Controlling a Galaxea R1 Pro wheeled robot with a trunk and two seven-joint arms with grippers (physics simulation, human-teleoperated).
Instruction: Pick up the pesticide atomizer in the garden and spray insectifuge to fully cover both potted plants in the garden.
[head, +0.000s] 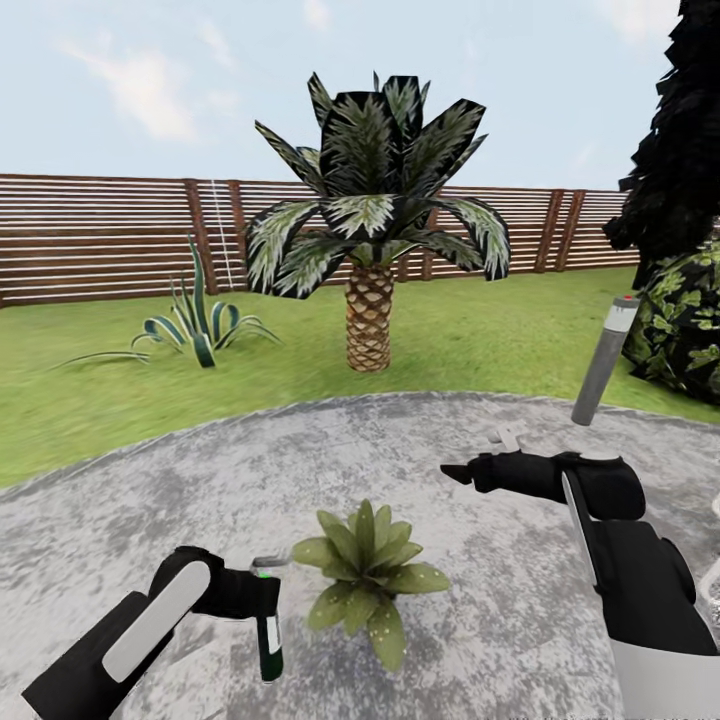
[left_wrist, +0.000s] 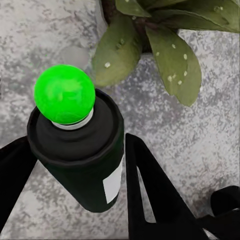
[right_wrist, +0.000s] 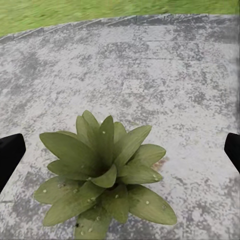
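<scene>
The left gripper (head: 262, 592) is clamped on the small dark green pesticide atomizer with its white label (head: 269, 640), bottle upright, just beside the near rosette of broad spotted green leaves (head: 366, 574), which lies toward the robot's right; the spray head points at it, so I judge this arm placed to spray. The right gripper (head: 462, 473) hovers past the plant with fingers apart, and the grey stone paving (head: 300, 460) lies open around.

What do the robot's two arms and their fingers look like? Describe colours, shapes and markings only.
Both arms are matte black with smooth white panels along the forearms. The left gripper and right gripper are black; the fingers are flat, angular black wedges narrowing to points. No cables or printed markings are visible.
</scene>
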